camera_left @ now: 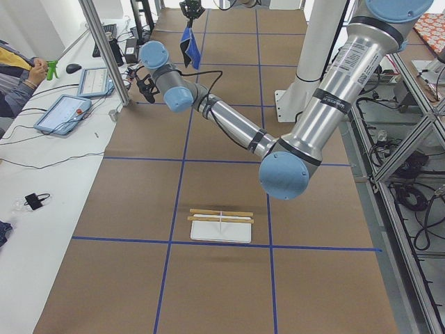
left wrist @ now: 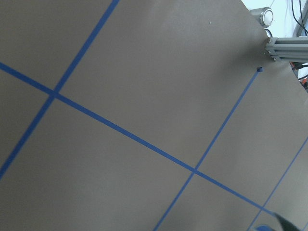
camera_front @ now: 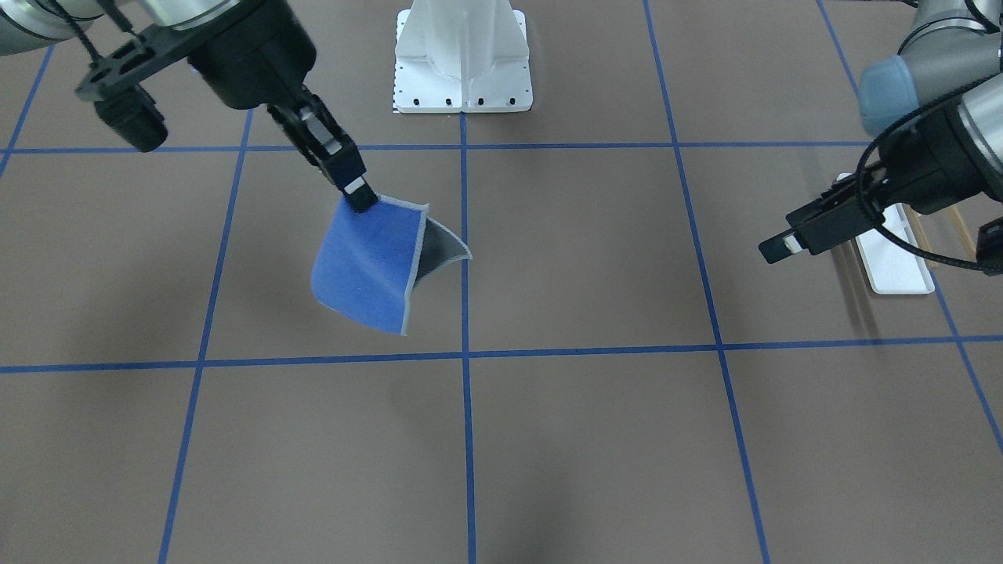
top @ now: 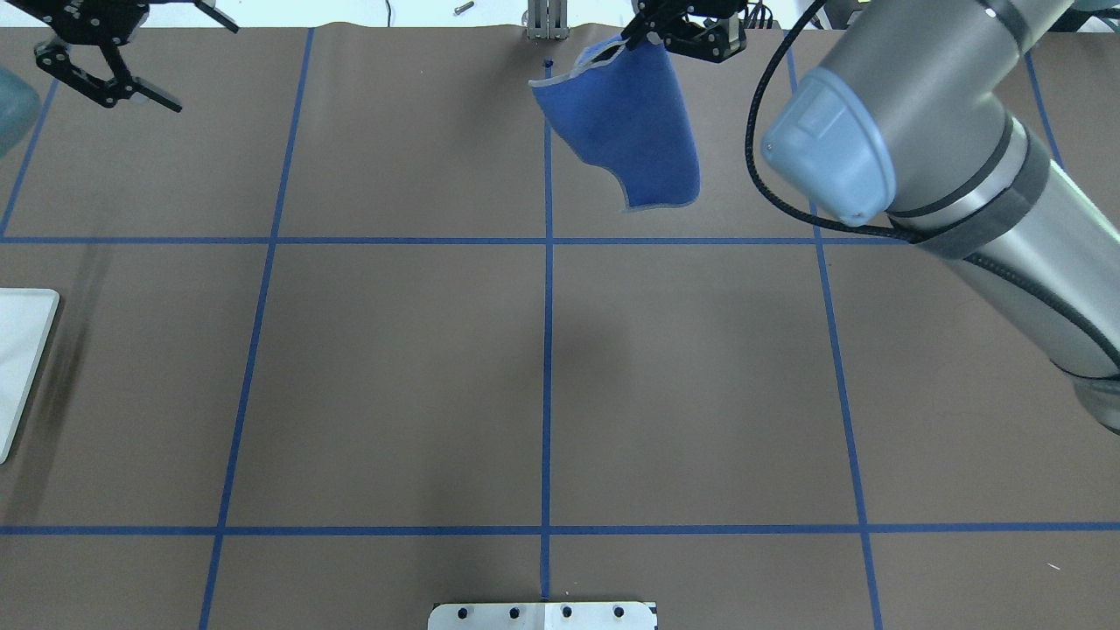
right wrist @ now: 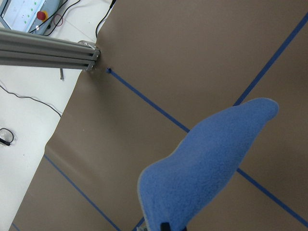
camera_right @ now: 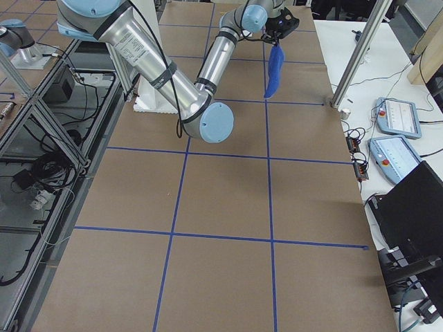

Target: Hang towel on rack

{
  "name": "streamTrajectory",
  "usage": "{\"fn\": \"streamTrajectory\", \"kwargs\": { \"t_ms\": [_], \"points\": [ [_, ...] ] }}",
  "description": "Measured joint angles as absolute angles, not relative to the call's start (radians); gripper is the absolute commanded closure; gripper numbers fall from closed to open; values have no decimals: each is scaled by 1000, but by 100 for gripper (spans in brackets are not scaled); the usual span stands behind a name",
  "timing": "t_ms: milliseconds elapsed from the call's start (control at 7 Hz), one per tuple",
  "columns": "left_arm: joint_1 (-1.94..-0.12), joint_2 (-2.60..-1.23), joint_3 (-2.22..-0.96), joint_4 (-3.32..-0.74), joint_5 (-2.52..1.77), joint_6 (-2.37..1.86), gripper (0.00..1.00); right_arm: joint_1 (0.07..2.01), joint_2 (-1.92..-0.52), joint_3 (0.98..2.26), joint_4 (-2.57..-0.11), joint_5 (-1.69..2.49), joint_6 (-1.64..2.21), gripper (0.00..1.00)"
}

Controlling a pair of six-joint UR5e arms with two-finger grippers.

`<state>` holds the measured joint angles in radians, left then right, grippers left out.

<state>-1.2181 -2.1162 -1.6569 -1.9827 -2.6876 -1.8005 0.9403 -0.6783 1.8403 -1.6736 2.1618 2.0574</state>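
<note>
right gripper (camera_front: 359,194) clenched on one corner of small blue-and-dark-grey square cloth towel (camera_front: 364,270), so it hangs free above brown table (camera_front: 588,258) for carrying. white-tray wooden-dowel rack (camera_left: 222,231) stands well apart, near left gripper (camera_front: 783,247), whose jaws are wide open.

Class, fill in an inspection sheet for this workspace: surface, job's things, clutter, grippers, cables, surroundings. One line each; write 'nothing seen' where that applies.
Surface: brown mat marked with a blue tape grid.
Job's things: towel hangs by one corner, off the mat; rack stands apart on the left arm's side, rods bare.
Clutter: nothing seen.
Grippers: right gripper shut on the towel; left gripper open, empty.
Cables: black cable loops beside the right arm.
Surroundings: white pedestal; tablets on a side desk; seated person.
</note>
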Motion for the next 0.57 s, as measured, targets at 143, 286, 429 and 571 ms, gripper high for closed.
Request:
{"fn": "streamTrajectory", "kwargs": {
  "t_ms": [143, 286, 429, 571],
  "points": [
    [-1176, -2170, -1662, -2000, -2640, -2001, 2, 901, -639, 1830, -1673, 2120, 2105, 100],
    [-1139, -2210, -1665, -2032, -2597, -2176, 2, 871, -591, 1797, -1673, 2083, 2142, 100],
    [-1117, -2233, -1668, -2065, -2573, -2310, 2, 852, -549, 1757, -1673, 2057, 2162, 100],
    [-1108, -2243, -1679, -2087, -2563, -2400, 2, 844, -527, 1732, -1673, 2042, 2171, 100]
  ]
}}
